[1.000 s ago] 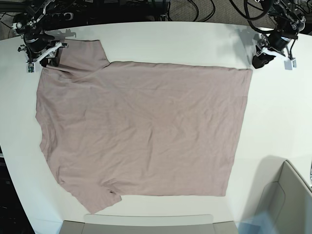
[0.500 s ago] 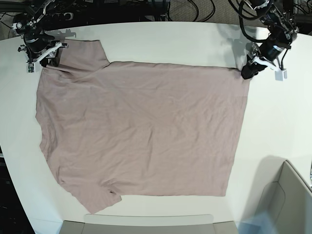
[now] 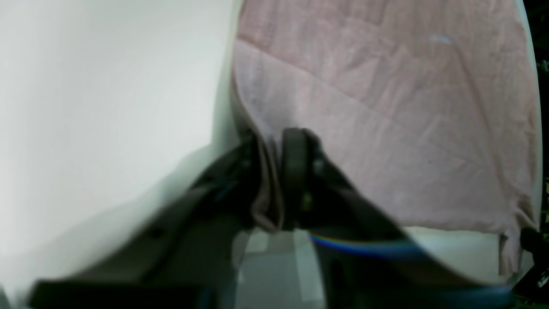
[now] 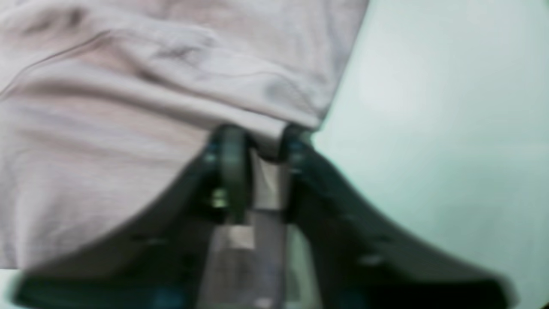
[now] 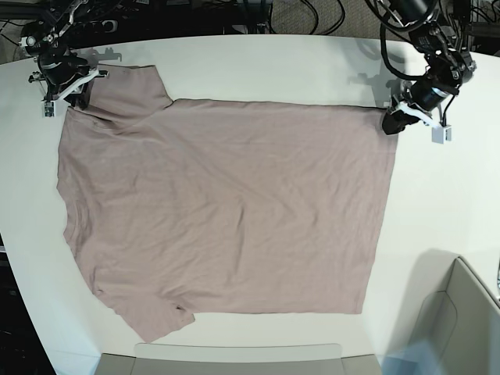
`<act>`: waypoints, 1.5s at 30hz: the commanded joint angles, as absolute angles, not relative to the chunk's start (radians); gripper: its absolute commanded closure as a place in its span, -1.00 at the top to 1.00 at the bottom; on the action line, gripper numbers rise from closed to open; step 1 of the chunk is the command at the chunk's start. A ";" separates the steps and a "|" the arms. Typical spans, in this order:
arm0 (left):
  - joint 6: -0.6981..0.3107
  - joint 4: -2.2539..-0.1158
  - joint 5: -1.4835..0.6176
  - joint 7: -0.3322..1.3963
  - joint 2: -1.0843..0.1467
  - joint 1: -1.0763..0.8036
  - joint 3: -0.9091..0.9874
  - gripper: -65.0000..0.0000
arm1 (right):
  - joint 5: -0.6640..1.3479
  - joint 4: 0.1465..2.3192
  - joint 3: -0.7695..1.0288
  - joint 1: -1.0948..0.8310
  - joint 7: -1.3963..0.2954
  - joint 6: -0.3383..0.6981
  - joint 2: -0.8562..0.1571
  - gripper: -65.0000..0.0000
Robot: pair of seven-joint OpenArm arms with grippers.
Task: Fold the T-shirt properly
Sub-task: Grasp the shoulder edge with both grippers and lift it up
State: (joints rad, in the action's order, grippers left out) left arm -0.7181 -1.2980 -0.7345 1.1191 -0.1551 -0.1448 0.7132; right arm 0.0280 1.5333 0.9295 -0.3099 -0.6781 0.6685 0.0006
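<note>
**T-shirt pinched at both far corners, first fold not started yet**

T-shirt [image 5: 226, 207] is lying flat and spread out on the white bench [image 5: 437, 195], sleeves toward the base view's left, hem on the right.

Your left end effector [image 3: 274, 180] is clenched on the far hem corner; you can see fabric bunched between the jaws in its wrist view. Your right end effector [image 4: 257, 150] has its jaws on either side of the far sleeve edge, grasping it as far as I can tell through the blur.

So you look to be at the grab-both-corners stage. Next you'd probably want to lift both ends together and carry that far edge toward the near one, keeping the cloth taut between them so it doesn't sag or crease.
</note>
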 commanded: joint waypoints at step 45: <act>-0.698 -1.801 -0.651 1.136 -0.160 -0.283 0.771 -1.00 | -0.559 2.020 0.905 0.018 -1.173 0.698 0.145 -1.00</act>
